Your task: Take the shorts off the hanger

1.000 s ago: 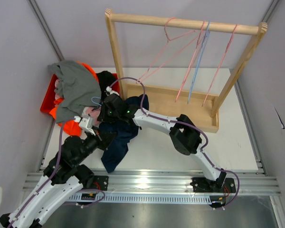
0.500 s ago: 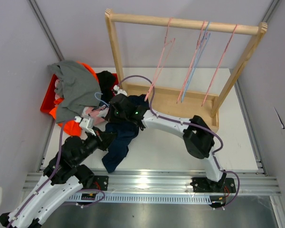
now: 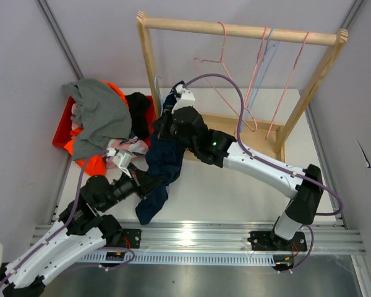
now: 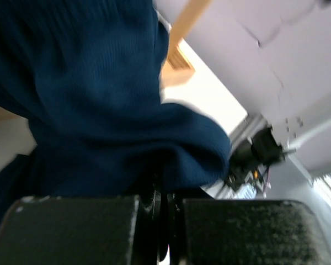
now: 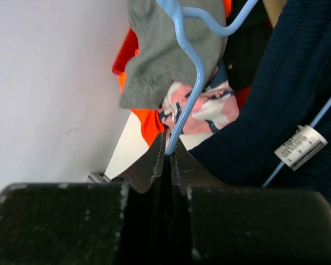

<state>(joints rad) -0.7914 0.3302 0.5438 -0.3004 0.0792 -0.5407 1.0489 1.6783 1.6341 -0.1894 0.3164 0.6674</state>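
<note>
Both sets of jaws are shut tight: the right gripper point(image 5: 168, 152) pinches the wire of a light blue hanger point(image 5: 196, 77), and the left gripper point(image 4: 161, 200) clamps a fold of the navy blue shorts point(image 3: 164, 158).

At the back of the table point(image 3: 235, 192) stands the wooden rack point(image 3: 235, 30), with bare pink hangers point(image 3: 222, 43) on its rail. The navy shorts are off the rack, hanging between the two grippers just in front of its left post. Their upper end is up at the right gripper and their lower end trails on the table beside the left arm. How much cloth is on the hanger is hard to tell, since the folds hide its bar.

The other four pairs are heaped in a red bin point(image 3: 57, 135) at the left: grey shorts point(image 5: 165, 49) on top, then black shorts point(image 5: 248, 49), orange shorts point(image 5: 146, 124) and pink patterned shorts point(image 5: 204, 110). A white label point(image 5: 300, 146) hangs from the navy pair.

The navy knit looks light, limp and stretchy, so it should give before it slides. A thick bunched fold near the hem is the surest hold. The thin, stiff wire could twist between the pads.
</note>
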